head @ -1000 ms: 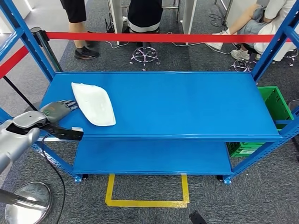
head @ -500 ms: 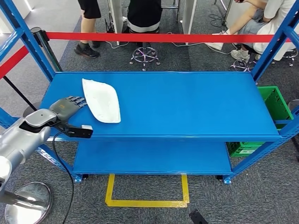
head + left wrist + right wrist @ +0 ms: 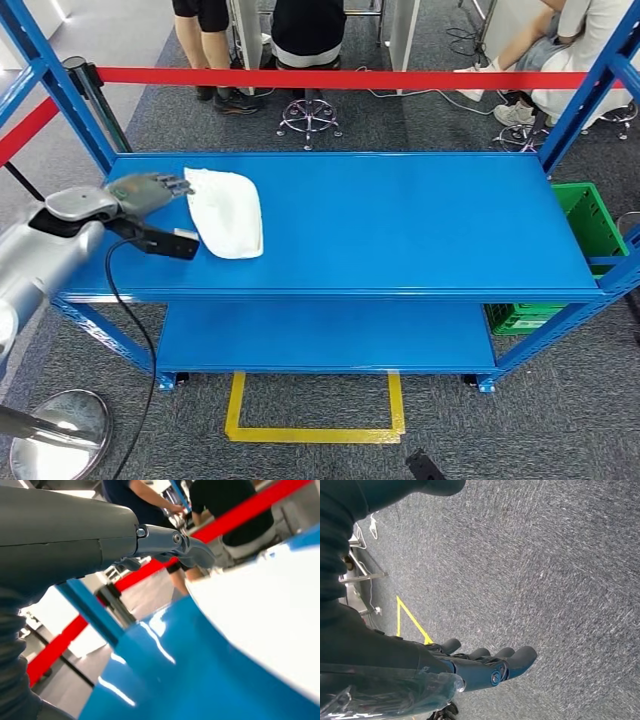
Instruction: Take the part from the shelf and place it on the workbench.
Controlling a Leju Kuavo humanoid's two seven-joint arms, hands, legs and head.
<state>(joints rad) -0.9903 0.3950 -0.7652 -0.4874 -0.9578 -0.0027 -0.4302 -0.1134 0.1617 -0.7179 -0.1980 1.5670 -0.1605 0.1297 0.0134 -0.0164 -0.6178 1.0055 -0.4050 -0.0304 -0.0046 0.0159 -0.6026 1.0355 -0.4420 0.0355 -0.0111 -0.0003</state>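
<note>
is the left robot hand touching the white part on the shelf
Cannot tell. In the head view the left robot hand reaches the white part's edge on the shelf, but neither contact nor gap shows plainly.

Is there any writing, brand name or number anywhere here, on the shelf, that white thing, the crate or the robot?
No readable text in any view.
White part: plain, no label.
Blue shelf: no markings.
Green crate: nothing legible.
Red barrier tape: plain red.
Left hand: no marking I can make out.

Silver arm, grey-green left robot hand, dark fingers, black cable, black wrist camera bar
</note>
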